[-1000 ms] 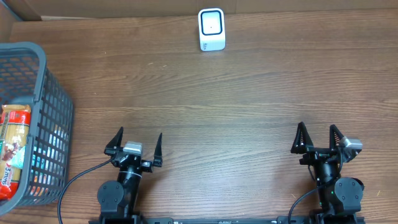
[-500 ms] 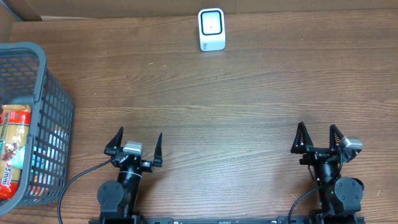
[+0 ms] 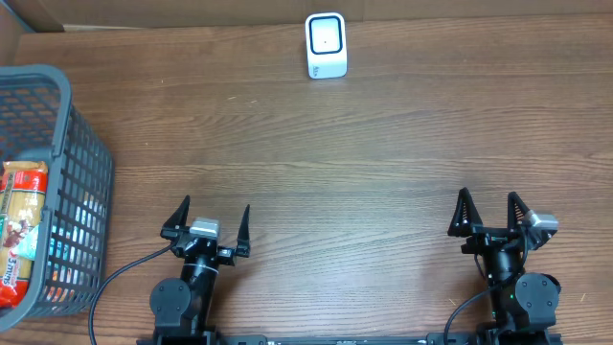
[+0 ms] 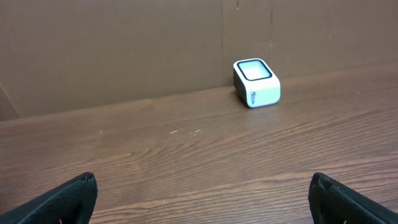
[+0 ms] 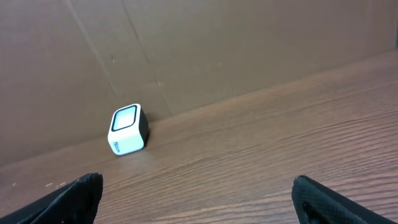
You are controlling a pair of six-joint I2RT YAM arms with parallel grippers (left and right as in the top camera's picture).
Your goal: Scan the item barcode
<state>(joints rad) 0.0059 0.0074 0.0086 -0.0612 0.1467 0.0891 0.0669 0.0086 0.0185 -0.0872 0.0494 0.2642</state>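
A white barcode scanner point(image 3: 326, 45) stands at the far edge of the wooden table, also seen in the left wrist view point(image 4: 256, 83) and the right wrist view point(image 5: 128, 129). Packaged items point(image 3: 21, 230) with orange and red wrappers lie in the grey basket point(image 3: 84, 153) at the left edge. My left gripper point(image 3: 212, 219) rests open near the front edge, left of centre, with nothing between its fingers. At the front right my right gripper point(image 3: 491, 210) is open and empty too. Both are far from the scanner.
A brown cardboard wall point(image 4: 124, 50) runs along the back of the table behind the scanner. Bare wood point(image 3: 335, 163) lies between the grippers and the scanner.
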